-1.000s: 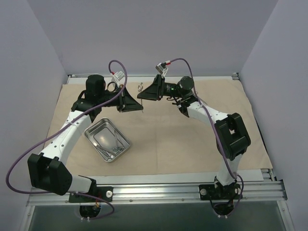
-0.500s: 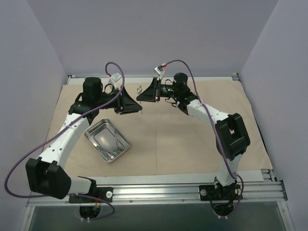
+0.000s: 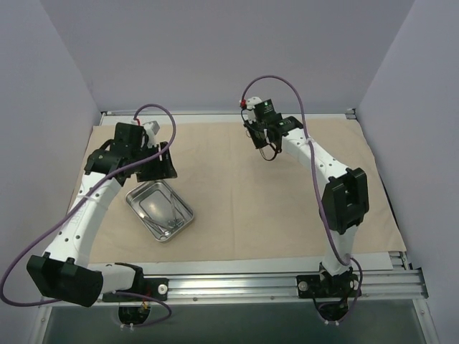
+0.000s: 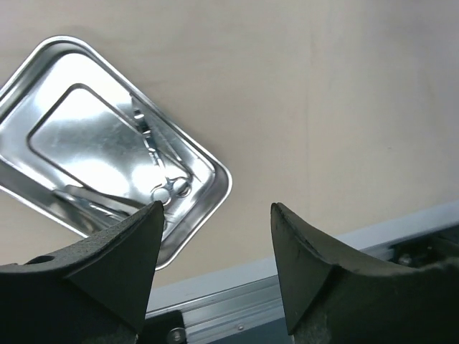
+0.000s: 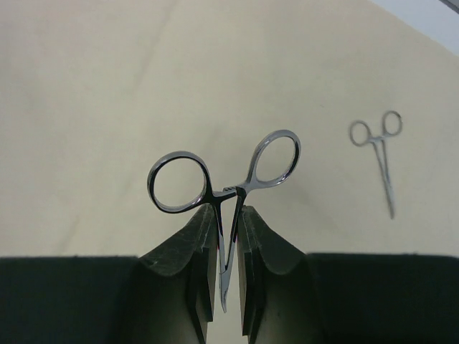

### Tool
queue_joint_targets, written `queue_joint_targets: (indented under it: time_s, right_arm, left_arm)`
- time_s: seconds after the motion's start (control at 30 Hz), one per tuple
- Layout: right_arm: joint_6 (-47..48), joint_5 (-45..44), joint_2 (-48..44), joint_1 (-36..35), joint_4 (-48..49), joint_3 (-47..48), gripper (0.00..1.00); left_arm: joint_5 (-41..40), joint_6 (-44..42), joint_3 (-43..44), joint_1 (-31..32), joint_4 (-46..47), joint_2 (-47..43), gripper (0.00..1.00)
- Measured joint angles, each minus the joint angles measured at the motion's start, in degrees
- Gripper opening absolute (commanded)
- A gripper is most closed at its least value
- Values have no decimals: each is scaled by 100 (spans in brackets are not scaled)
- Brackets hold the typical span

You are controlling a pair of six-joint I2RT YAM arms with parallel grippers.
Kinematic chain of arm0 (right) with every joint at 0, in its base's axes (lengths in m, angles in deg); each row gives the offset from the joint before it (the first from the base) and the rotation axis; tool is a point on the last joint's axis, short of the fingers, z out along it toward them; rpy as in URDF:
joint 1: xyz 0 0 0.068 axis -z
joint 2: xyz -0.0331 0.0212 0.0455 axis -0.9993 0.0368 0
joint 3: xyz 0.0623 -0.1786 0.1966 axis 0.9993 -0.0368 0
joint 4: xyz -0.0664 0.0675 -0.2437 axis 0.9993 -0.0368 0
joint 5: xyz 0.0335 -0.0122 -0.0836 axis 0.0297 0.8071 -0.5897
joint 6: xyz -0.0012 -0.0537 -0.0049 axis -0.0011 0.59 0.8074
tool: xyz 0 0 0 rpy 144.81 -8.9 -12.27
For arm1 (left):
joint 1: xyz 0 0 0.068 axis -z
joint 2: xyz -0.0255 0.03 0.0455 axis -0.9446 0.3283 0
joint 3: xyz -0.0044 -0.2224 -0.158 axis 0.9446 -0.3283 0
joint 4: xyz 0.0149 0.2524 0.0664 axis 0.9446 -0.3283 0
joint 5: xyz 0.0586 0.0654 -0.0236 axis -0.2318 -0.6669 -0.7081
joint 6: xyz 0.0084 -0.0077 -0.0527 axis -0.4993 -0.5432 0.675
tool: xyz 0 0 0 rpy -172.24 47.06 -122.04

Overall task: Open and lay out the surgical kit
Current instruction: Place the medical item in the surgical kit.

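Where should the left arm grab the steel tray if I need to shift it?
Take the raised rim of the tray at its bare far end, coming straight down with the open left gripper, one jaw inside, one outside. It lies flat on the cloth, and the instruments crowd the near end.

wrap (image 3: 251,208) spread flat | tray (image 3: 142,189) on it, holding instruments (image 3: 169,222) | forceps (image 5: 224,188) pinched in right tool (image 5: 224,215)

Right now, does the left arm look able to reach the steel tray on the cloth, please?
Probably yes. The left gripper is open and empty, hovering above the steel tray, with nothing between; the right gripper, holding forceps, is well away.
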Motion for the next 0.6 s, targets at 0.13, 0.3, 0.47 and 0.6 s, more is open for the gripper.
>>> queue_joint_targets:
  time_s: [0.13,0.3,0.47,0.6]
  right_arm:
    - [1012,-291,452,374,-293,24,0]
    - [1775,-632,1235,826,-485,212,0]
    - [2249,-1062,1838,999,-601,341,0]
    - [2470,-1239,2166,997,-669,501,0]
  left_arm:
    - [-632,-323,-20,356,-260,-127,70]
    - [-1113,-590,-22,774,-481,-186,70]
    - [-1292,-697,-22,966,-601,-142,70]
    - [-1362,-776,-22,1067,-647,-44,70]
